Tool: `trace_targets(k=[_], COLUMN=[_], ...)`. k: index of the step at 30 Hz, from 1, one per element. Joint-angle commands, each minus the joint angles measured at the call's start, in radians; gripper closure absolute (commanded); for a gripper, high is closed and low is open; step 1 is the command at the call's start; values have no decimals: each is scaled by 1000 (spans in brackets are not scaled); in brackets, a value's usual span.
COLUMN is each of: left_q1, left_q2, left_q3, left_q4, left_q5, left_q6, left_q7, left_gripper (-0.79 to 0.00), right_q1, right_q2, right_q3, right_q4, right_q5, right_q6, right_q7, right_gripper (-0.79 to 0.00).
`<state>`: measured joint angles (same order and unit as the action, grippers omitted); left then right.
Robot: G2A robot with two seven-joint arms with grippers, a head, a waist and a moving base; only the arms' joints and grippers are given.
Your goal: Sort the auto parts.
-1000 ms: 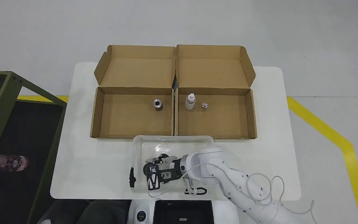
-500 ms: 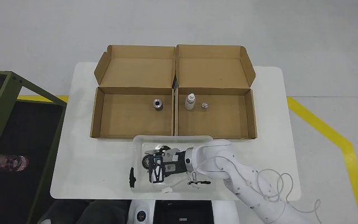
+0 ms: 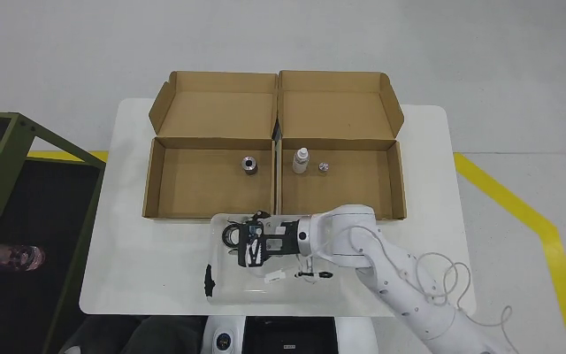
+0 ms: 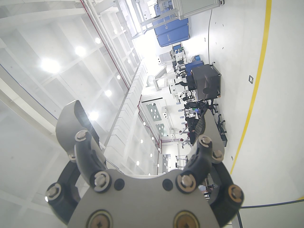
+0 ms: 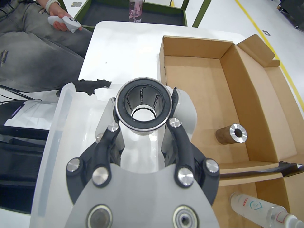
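Note:
My right gripper is shut on a round metal bearing sleeve with a black rim, held above the clear plastic bin near its far left corner. The bin is empty. A steel bushing lies in the left cardboard box. The right cardboard box holds a small white bottle and a small metal piece. My left gripper points out across the room, tilted slightly up, fingers apart with nothing between them.
Both boxes have their lids folded back toward the table's far side. A black scrap hangs on the bin's left rim. A green cart stands left of the white table. A pink bottle rests on the cart.
The right arm has lifted the bearing sleeve out of the bin's near part and carried it toward the boxes. The left gripper has stayed open and still.

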<state>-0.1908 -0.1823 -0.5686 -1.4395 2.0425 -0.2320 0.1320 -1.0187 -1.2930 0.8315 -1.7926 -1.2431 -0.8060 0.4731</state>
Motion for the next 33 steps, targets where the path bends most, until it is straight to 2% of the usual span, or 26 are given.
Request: trace_targets(k=[1, 16, 33], left_q1=[0, 0, 0], left_q2=[0, 0, 0], left_q3=[0, 0, 0], left_q4=[0, 0, 0], left_q5=[0, 0, 0], left_q6=[0, 0, 0], left_q7=[0, 0, 0], left_gripper=[-785, -785, -785], right_q1=[11, 132, 263], right_q2=[0, -12, -65], right_q3=[10, 48, -72], right_q4=[5, 139, 369], right_q5=[16, 71, 103], right_q6=[9, 88, 155], right_q7=[-5, -13, -38], right_gripper=[0, 0, 0])
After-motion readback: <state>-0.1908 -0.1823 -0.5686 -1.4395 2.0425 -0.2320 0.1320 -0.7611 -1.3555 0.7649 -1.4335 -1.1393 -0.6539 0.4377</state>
